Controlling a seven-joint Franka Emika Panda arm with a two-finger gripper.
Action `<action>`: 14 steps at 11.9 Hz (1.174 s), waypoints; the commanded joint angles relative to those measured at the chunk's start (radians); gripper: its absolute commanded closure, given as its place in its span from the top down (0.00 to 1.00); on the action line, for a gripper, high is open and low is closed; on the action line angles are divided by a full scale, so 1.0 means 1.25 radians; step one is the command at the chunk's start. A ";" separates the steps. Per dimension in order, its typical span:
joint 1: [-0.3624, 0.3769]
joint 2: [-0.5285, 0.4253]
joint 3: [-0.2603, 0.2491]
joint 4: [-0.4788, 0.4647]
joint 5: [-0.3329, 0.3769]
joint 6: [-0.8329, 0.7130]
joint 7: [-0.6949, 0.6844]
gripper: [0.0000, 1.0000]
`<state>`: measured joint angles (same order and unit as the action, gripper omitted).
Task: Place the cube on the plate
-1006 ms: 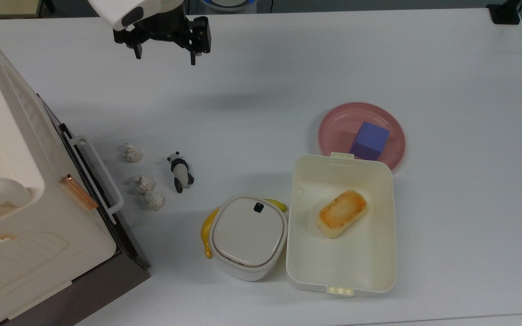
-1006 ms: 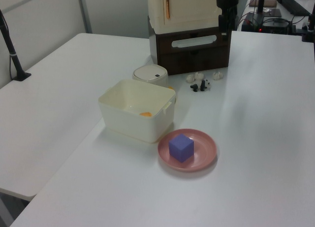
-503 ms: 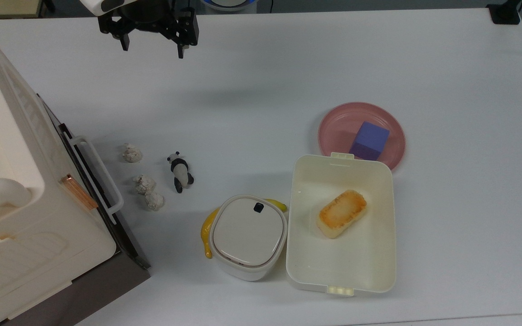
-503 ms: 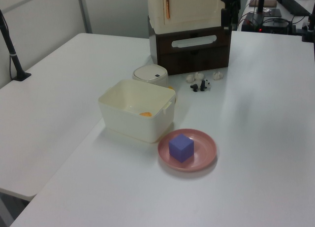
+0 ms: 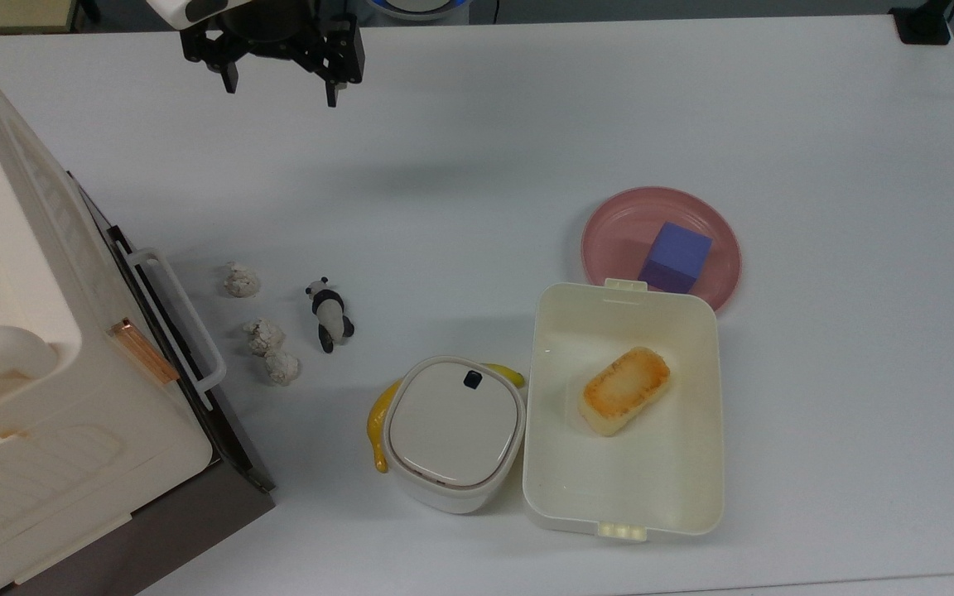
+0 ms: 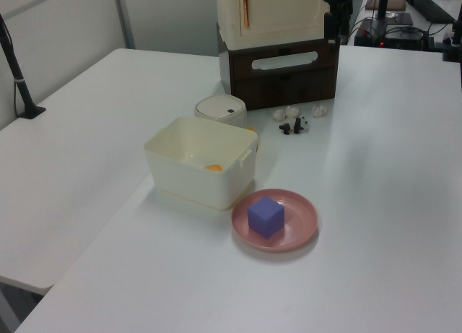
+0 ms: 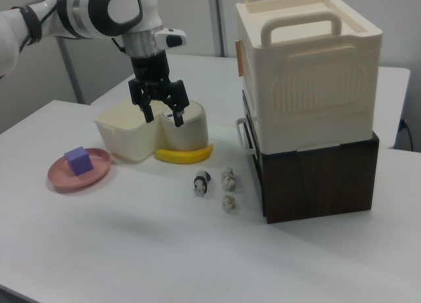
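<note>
The blue-purple cube [image 5: 675,256] rests on the round pink plate [image 5: 622,223], toward its right half in the top view. The left view shows the cube [image 6: 266,216] upright in the middle of the plate [image 6: 302,219]; in the right view the cube [image 7: 79,160] sits on the plate [image 7: 62,178] at the far left. My gripper [image 5: 281,89] hangs high over the table's far side, far from the plate, open with nothing between its fingers. It is also raised in the right view, gripper [image 7: 163,116] open.
A cream rectangular container [image 5: 692,488] holding a toasted bread piece [image 5: 624,390] touches the plate. Beside it are a lidded round pot [image 5: 454,430] and a banana [image 5: 378,422]. A panda figure [image 5: 328,313], three white lumps [image 5: 264,337] and a large cream-and-brown cabinet [image 5: 38,389] stand at the top view's left.
The gripper moved up and toward the top view's upper left between one second ago and half a second ago, then stayed still. Cube and plate have not moved.
</note>
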<state>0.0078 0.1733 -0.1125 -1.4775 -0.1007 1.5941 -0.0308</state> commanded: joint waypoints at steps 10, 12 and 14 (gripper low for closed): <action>0.006 -0.023 -0.005 -0.019 0.014 -0.022 -0.013 1.00; 0.006 -0.025 -0.005 -0.018 0.014 -0.026 -0.013 1.00; 0.005 -0.025 -0.005 -0.017 0.015 -0.026 -0.013 1.00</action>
<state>0.0078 0.1728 -0.1125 -1.4776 -0.1006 1.5819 -0.0309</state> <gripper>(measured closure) 0.000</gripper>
